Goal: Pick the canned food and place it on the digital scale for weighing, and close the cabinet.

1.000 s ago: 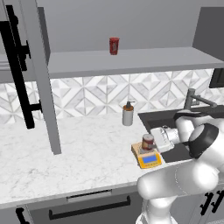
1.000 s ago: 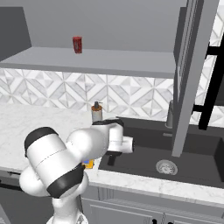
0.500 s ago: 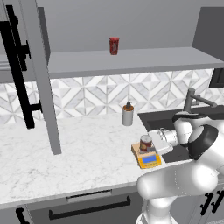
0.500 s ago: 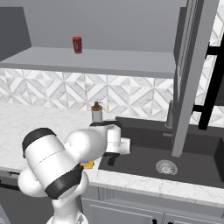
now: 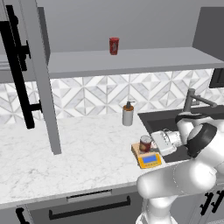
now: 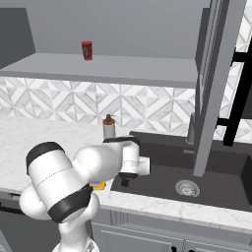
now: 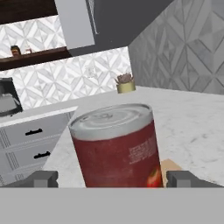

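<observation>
The canned food [image 5: 145,143] stands upright on the yellow-orange digital scale [image 5: 148,159] near the counter's front edge, left of the sink. In the hand view the canned food [image 7: 116,146] is close, its silvery top showing, with a corner of the scale's tan plate [image 7: 169,167] beneath it. My gripper [image 5: 153,141] is open at the can's right side; its fingertips [image 7: 43,178] flank the can with a gap on each side. The cabinet door [image 5: 43,74] hangs open, black bar handle outward, and a second open cabinet door [image 6: 214,83] is over the sink.
A slim bright red can [image 5: 113,45] stands on the open cabinet shelf. A soap dispenser [image 5: 127,114] sits by the backsplash. The dark sink [image 6: 197,177] and faucet [image 5: 192,98] lie right of the scale. A drawer with a horizontal handle [image 5: 89,208] is below the counter.
My hand has shifted only slightly beside the can. The canned food has shifted slightly left and down onto the scale, and the cabinet door has not moved.
</observation>
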Tool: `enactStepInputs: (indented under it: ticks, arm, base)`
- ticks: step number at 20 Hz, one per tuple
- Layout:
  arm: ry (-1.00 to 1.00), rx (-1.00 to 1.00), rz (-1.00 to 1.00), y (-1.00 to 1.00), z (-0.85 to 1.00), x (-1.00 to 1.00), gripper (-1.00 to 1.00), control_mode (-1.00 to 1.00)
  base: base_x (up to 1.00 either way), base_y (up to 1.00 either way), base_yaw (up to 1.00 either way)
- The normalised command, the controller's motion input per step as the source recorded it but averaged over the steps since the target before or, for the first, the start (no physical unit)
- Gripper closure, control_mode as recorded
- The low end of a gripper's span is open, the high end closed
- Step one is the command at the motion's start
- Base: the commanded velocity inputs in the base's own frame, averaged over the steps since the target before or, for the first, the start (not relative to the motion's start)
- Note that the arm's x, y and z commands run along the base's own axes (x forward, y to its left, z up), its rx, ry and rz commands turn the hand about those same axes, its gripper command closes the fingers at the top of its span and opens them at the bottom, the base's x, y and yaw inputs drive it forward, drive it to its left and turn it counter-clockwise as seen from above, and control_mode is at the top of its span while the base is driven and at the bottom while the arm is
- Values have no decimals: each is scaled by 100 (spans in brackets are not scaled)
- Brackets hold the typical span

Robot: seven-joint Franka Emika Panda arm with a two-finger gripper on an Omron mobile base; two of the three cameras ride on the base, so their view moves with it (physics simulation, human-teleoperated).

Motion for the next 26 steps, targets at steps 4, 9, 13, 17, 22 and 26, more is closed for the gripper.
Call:
enactStepInputs:
  ticks: [4, 9, 13, 17, 22, 26]
  arm:
    - [0, 3, 0, -31, 0, -5, -100, -100]
    - [-46, 6, 0, -9, 65, -35, -100, -100]
    - [-47, 9, -2, -32, 92, -52, -100, -100]
    - [-21, 8, 0, -52, 84, -46, -100, -100]
    - [-24, 11, 1, -60, 96, -35, -100, -100]
    - [-26, 27, 0, -66, 73, -38, -100, -100]
  base:
    - [0, 0, 0]
    - [0, 0, 0]
    - [0, 0, 0]
    - [0, 0, 0]
    - [0, 0, 0]
    - [0, 0, 0]
